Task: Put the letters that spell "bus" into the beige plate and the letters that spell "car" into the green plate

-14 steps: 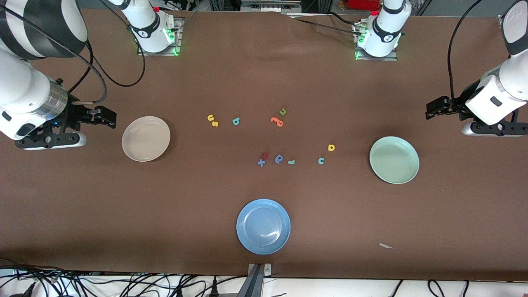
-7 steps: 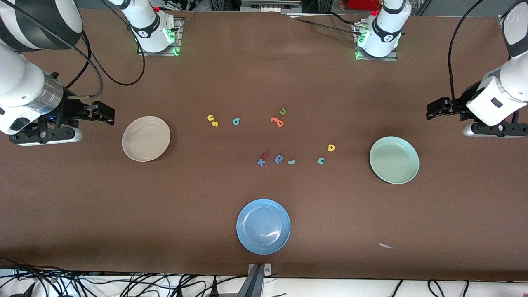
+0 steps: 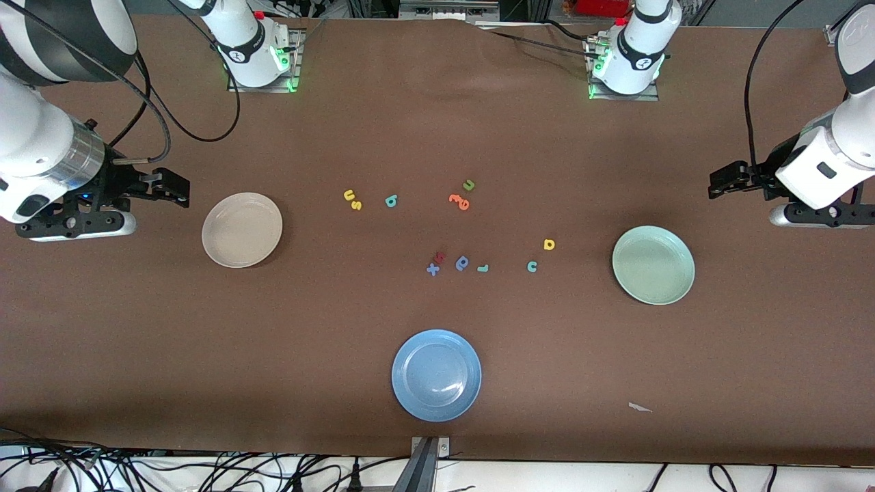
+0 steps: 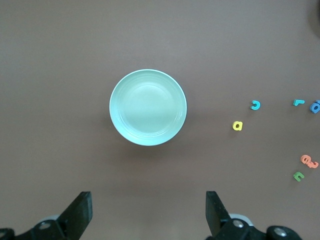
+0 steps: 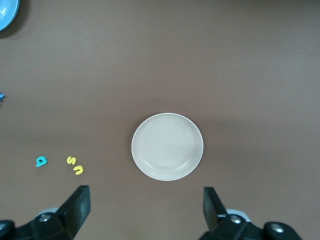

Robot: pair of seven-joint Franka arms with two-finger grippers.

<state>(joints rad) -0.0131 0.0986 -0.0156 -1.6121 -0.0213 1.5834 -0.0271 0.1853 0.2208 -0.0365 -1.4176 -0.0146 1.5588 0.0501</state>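
Nothing has gone into either plate yet, so the step in hand looks like a first reach. The right gripper [image 3: 167, 190] hangs with jaws spread over bare table at nine o'clock of the beige plate [image 3: 242, 229]. The left gripper [image 3: 726, 179], jaws also wide apart and empty, hangs at about two o'clock of the green plate [image 3: 653, 265].

In the front view the yellow "u" [image 3: 348, 195] and yellow "s" [image 3: 355, 204] lie touching at about two o'clock of the beige plate, with the teal "b" [image 3: 391, 201] near them. The two touching letters probably need a narrow, careful pinch so one does not drag the other.

The yellow "a" [image 3: 549, 244] and teal "c" [image 3: 532, 266] sit at nine o'clock of the green plate. The teal "r" [image 3: 482, 268] lies just beside the blue rounded letter [image 3: 463, 263], a decoy to avoid, as is the green "u" [image 3: 469, 184].

Only the front view shows all six letters and the whole blue plate [image 3: 436, 375]. Each wrist view shows its own jaw gap and one word's letters.
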